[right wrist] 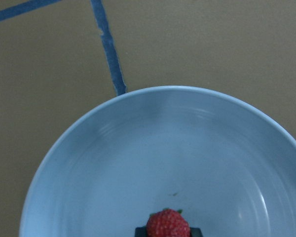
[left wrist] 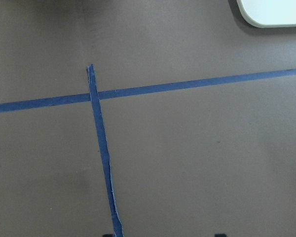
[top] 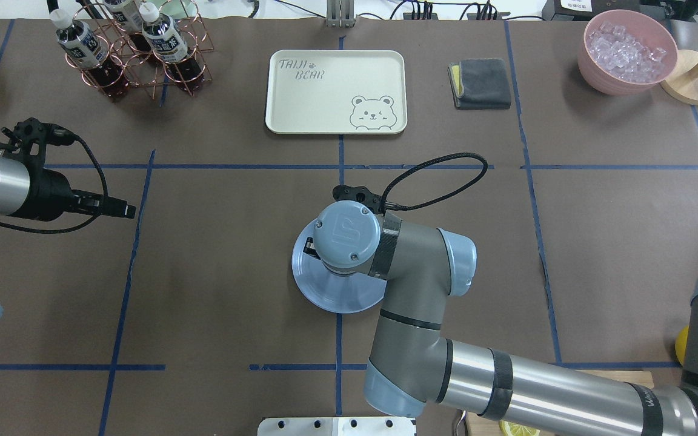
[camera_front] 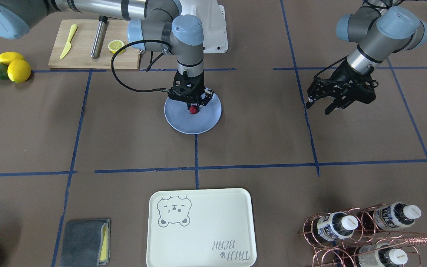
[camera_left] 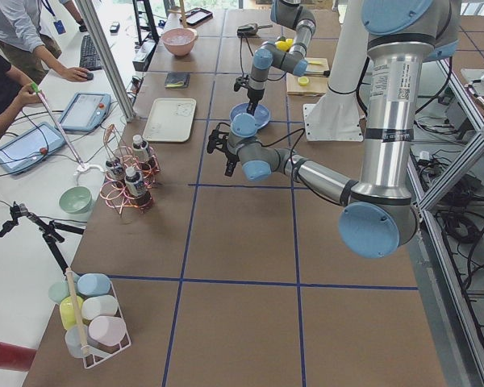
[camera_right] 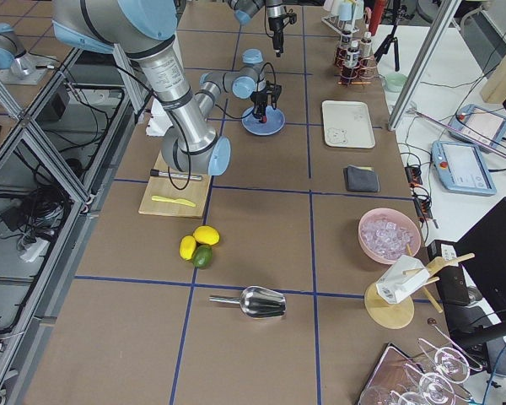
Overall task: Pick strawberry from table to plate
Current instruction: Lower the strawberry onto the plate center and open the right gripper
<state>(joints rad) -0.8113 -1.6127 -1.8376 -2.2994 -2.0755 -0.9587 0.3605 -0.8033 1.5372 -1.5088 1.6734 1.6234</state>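
While in right claw (camera_front: 194,105) over plate (camera_front: 182,124), strawberry (camera_front: 194,109), long axis unclear.

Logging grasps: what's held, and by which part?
Right gripper pinches the strawberry by its sides, above the plate. Left gripper is open, empty.

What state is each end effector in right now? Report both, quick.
Left end effector: open, holding nothing.
Right end effector: shut on the strawberry, over the plate.
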